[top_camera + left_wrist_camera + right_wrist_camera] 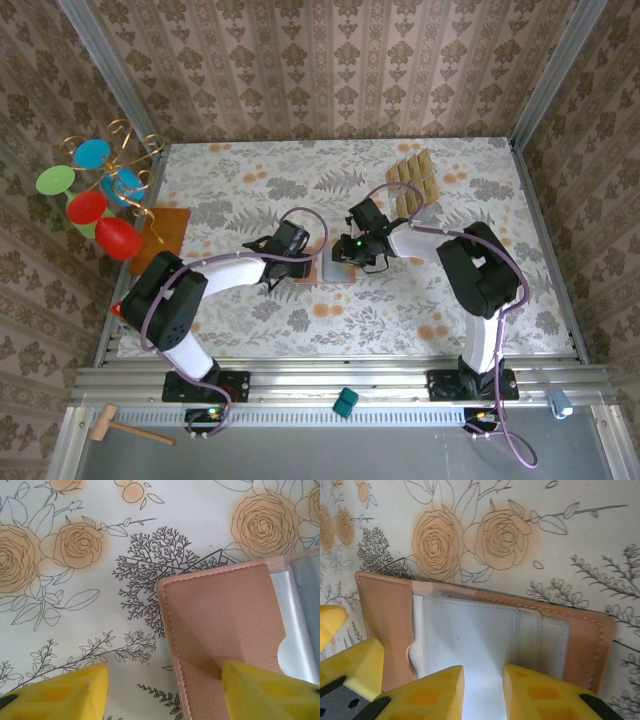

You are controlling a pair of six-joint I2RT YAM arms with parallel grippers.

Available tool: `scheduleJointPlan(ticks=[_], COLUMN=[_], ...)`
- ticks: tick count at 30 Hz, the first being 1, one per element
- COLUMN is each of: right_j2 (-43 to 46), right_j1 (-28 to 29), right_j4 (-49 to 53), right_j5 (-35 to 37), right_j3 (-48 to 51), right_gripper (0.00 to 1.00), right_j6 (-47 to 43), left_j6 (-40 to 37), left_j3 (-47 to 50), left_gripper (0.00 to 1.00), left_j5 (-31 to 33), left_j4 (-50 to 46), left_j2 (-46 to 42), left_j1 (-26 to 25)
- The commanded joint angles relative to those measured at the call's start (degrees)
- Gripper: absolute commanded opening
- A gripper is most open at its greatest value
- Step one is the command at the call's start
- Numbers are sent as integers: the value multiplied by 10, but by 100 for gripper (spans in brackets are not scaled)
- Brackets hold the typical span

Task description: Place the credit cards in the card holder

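Note:
The card holder (338, 272) lies open on the floral table between my two grippers, salmon outside (225, 625) and grey pockets inside (470, 630). My left gripper (303, 250) (165, 695) stands open across the holder's left edge. One of its fingertips (270, 690) rests on the salmon flap and the other on the tablecloth. My right gripper (358, 250) (484, 675) hangs low over the grey lining with its jaws a narrow gap apart. Creased lining shows in that gap. A tan slatted rack stands at the back right, away from both grippers.
An orange-brown mat (172, 230) lies at the table's left edge, beside a wire stand with coloured discs (98, 195). A teal block (345, 402) and a wooden mallet (122, 428) sit on the front rail. Patterned walls close in the table on three sides.

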State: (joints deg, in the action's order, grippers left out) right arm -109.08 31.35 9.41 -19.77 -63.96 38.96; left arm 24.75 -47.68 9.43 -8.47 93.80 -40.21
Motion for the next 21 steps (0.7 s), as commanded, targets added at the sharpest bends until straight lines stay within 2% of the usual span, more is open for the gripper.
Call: scheduleJointPlan(ticks=[1, 7, 16, 21], right_j2=[-17, -15, -10, -6], right_j1=[8, 11, 11, 11], right_j4=[-4, -10, -23, -30], right_j5=[-11, -10, -2, 0], right_j3=[-13, -7, 11, 19], right_gripper=[29, 29, 29, 29], right_j6=[6, 13, 26, 31], left_j6=[-15, -21, -37, -46], left_j3=[-1, 3, 48, 49], left_gripper=[62, 63, 77, 78], left_j5=[-3, -7, -30, -32], left_j4=[13, 21, 72, 61], left_j2=[1, -9, -70, -116], left_j1=[-4, -3, 12, 21])
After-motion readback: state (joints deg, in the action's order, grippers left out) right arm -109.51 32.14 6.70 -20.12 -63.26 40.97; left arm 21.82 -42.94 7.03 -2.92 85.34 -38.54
